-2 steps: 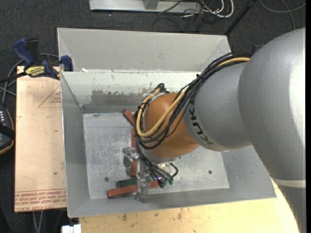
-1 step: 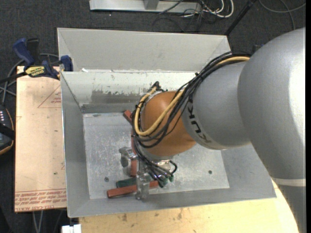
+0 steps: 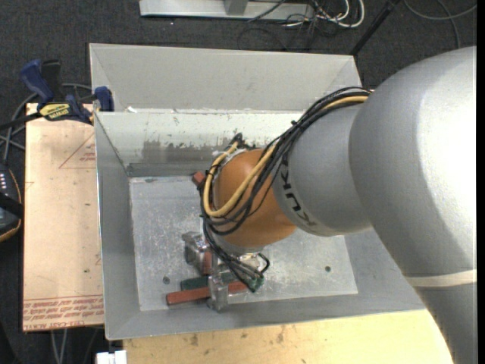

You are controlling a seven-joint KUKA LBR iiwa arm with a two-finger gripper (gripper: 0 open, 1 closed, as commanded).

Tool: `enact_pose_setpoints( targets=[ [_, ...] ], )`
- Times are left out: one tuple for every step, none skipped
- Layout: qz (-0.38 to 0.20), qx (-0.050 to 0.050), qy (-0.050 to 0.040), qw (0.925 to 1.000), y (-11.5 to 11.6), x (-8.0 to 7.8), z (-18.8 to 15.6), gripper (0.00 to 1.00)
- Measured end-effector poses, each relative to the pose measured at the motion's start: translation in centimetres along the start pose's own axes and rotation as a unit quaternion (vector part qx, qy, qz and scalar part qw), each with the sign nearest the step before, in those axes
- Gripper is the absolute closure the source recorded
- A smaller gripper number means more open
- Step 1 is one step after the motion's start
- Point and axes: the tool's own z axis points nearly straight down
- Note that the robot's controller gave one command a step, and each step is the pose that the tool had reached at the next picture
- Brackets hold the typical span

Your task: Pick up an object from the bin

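Observation:
My gripper (image 3: pixel 217 288) is down at the bin floor near the front wall, left of the middle. A flat red-brown bar (image 3: pixel 187 298) lies on the floor with its right end under the gripper. A dark green piece (image 3: pixel 195 283) lies just above the bar and touches the gripper's left side. Another small green piece (image 3: pixel 255 281) sits at the gripper's right. The gripper's body hides whatever is directly beneath it.
The arm, with its orange cover and cables, comes in from the right and hides the middle and right of the bin. A small red thing (image 3: pixel 198 177) peeks out behind the cover near the back wall. The left part of the floor is bare, scuffed metal.

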Motion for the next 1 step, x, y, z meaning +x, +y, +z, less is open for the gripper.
enact_pose_setpoints(
  targets=[
    [0.002,0.000,0.0007,1.0000,-0.02,-0.23,-0.09,0.00]
  ],
)
